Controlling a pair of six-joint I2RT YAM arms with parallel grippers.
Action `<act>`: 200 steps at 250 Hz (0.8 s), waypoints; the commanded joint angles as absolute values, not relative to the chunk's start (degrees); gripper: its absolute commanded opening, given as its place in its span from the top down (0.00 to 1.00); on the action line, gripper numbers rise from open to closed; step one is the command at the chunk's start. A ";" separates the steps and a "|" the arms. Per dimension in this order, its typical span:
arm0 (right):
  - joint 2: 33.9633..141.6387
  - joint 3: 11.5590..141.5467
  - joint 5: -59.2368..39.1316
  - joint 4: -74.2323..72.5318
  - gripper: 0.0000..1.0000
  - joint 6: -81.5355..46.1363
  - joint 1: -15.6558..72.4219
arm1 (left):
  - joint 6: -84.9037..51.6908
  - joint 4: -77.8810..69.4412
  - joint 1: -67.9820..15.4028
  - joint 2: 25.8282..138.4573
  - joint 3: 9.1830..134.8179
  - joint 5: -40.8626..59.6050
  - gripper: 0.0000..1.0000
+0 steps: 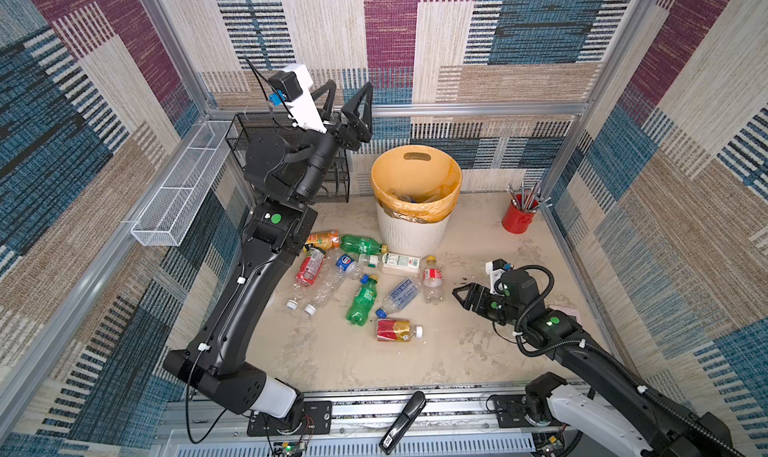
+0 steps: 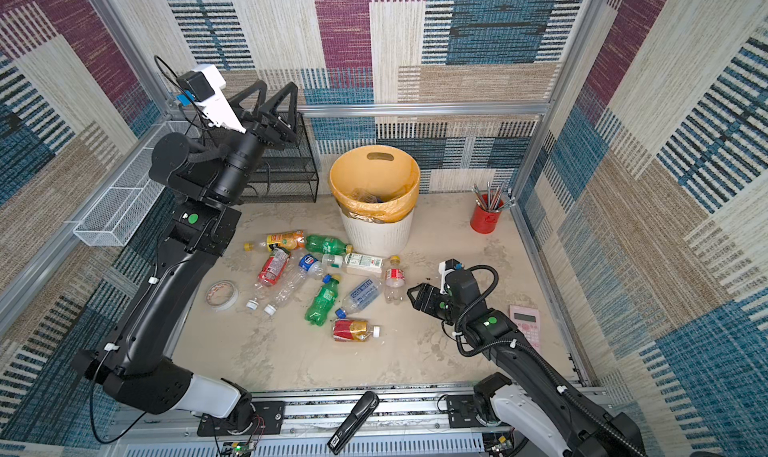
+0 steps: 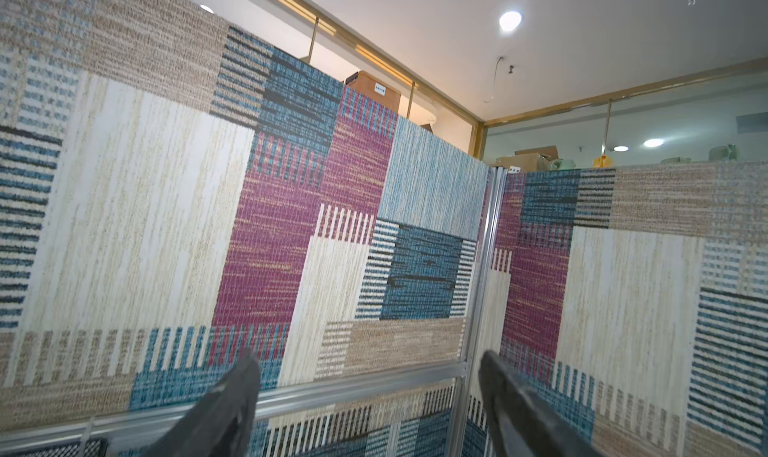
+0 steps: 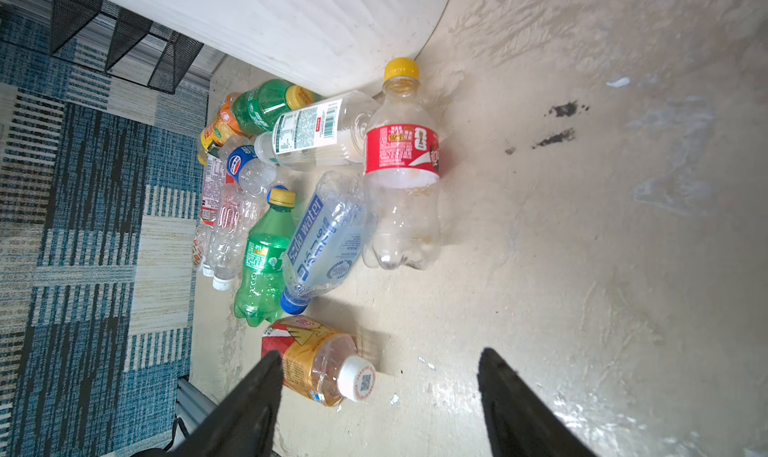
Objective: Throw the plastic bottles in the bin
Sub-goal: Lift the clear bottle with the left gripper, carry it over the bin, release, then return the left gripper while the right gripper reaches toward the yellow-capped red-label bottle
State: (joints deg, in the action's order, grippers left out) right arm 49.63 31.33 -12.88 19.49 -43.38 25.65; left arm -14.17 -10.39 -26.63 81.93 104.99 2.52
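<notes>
plastic bottles (image 1: 348, 263): about ten, all flat on the floor in a loose heap right in front of the bin (image 1: 413, 234). None is gripped, and a few clear ones show down inside the liner.
why the heap sits there: probably just dumped within reach of both arms, a short carry from the bin.
red-label bottle (image 1: 432, 278): long axis runs straight at the bin, yellow cap end nearest it.
soda water bottle (image 1: 401, 295): diagonal, blue cap pointing away from the bin.
green bottle (image 1: 361, 299): base away from the bin, cap end angled back toward it.
red-and-gold bottle (image 4: 320, 359): farthest out from the bin, lying crosswise to it, white cap toward the right arm's side.
right gripper (image 4: 380, 352): low over the floor, out front of the bin on its right. Jaws are spread with nothing between them, nose aimed at the heap. Looks lined up for the red-and-gold one, cap end closest.
left gripper (image 3: 368, 392): way up high, off the bin's left side over the black mesh rack (image 1: 249, 131). Fingers are apart and empty, facing the wall. Reads like a drop-off pose.
</notes>
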 commanded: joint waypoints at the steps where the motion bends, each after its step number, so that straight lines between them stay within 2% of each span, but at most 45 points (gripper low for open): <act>1: 49.82 31.42 -13.02 19.01 0.24 -42.88 25.66 | -14.65 -10.76 -26.68 74.92 96.60 2.67 0.19; 51: 50.94 30.11 -14.02 17.55 0.24 -43.50 25.66 | -18.14 -1.44 -26.68 57.09 70.66 -2.43 0.20; 105: 54.24 28.96 -15.38 15.07 0.24 -43.56 25.64 | -30.98 15.36 -26.63 38.37 47.52 -8.57 0.22; 156: 60.51 31.51 -16.35 12.01 0.24 -42.83 25.65 | -38.71 26.45 -26.63 29.32 38.95 -11.62 0.25; 200: 69.64 37.89 -15.77 11.19 0.24 -40.38 25.66 | -40.16 30.26 -26.63 29.83 39.06 -11.43 0.25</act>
State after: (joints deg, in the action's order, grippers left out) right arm 65.14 34.26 -15.66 14.55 -42.68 25.63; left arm -36.25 26.13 -26.63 29.50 38.94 -10.37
